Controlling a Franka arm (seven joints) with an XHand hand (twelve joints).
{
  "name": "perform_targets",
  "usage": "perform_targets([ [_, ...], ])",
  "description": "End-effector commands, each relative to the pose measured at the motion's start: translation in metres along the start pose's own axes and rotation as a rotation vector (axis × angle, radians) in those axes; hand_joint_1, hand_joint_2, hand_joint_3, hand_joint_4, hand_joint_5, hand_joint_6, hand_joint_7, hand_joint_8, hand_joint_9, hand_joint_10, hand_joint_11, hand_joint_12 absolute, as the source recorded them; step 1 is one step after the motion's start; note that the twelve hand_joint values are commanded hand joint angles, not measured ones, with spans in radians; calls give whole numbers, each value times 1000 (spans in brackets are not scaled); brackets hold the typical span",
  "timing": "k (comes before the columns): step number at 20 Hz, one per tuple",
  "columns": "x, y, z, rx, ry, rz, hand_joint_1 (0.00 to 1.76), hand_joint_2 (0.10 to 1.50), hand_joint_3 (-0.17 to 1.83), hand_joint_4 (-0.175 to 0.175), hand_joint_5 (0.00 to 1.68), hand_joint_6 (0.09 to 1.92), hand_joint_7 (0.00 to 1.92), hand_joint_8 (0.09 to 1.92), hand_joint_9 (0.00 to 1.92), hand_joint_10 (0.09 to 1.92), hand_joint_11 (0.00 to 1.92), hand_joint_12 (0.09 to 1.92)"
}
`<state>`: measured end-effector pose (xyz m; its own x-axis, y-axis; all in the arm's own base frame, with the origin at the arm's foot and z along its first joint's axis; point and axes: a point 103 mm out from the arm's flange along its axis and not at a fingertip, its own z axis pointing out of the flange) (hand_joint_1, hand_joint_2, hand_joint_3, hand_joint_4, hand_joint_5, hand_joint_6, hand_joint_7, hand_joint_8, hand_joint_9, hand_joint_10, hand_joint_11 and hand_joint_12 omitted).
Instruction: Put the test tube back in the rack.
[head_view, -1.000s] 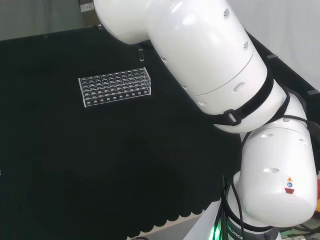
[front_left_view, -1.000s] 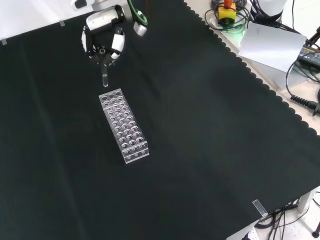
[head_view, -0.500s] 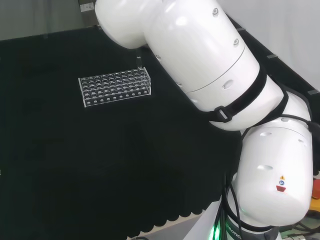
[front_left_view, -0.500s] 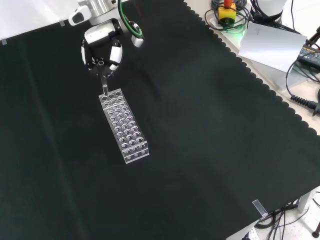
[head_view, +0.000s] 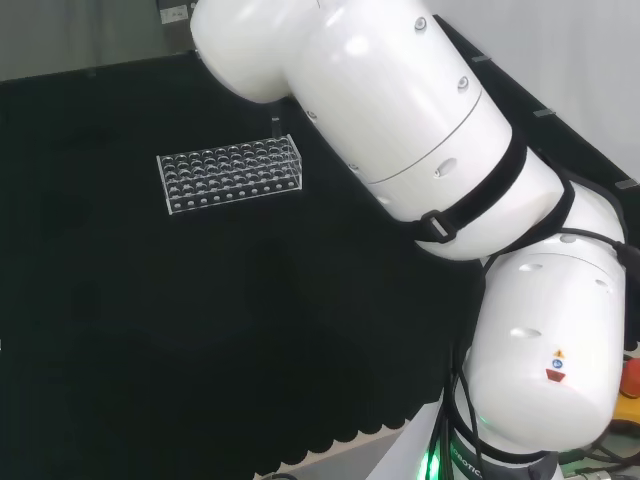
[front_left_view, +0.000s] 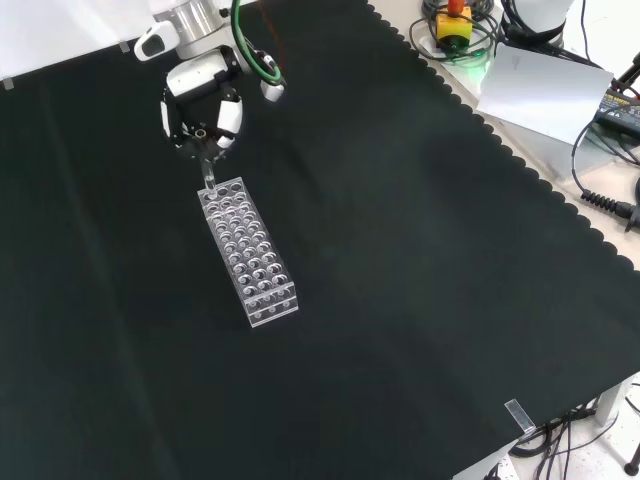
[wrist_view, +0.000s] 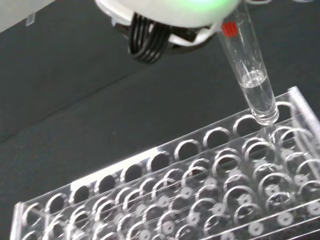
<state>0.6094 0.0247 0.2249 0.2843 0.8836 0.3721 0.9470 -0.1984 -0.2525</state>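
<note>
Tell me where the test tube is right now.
The test tube hangs from the hand at the rack's far end in the front view. In the wrist view its rounded bottom sits just above a hole in the edge row, near a corner.

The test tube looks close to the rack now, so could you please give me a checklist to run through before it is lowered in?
1. Test tube held by the hand: ok.
2. Tube bottom over a hole at the end of the rack: ok.
3. Tube upright: not ok, it leans in the wrist view.
4. Holes beneath free of other tubes: ok.
5. Liquid stays low in the tube: ok.
6. Rack flat on the black cloth: ok.
</note>
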Motion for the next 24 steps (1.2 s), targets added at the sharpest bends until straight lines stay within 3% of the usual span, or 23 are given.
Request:
perform_targets([
  [1, -21, 11, -1, 4, 9, 41, 1213, 675, 643, -175, 1259, 677, 1646, 604, 1508, 648, 900, 1211],
  [6, -27, 12, -1, 12, 21, 57, 1213, 675, 644, -175, 1259, 677, 1647, 605, 1509, 648, 899, 1211],
  [17, -16, 20, 7, 23, 14, 33, 1213, 673, 645, -175, 1260, 675, 1648, 605, 1511, 648, 899, 1212],
  [24, -18, 24, 15, 38, 2, 44, 1213, 673, 646, -175, 1260, 675, 1650, 606, 1512, 648, 898, 1212],
])
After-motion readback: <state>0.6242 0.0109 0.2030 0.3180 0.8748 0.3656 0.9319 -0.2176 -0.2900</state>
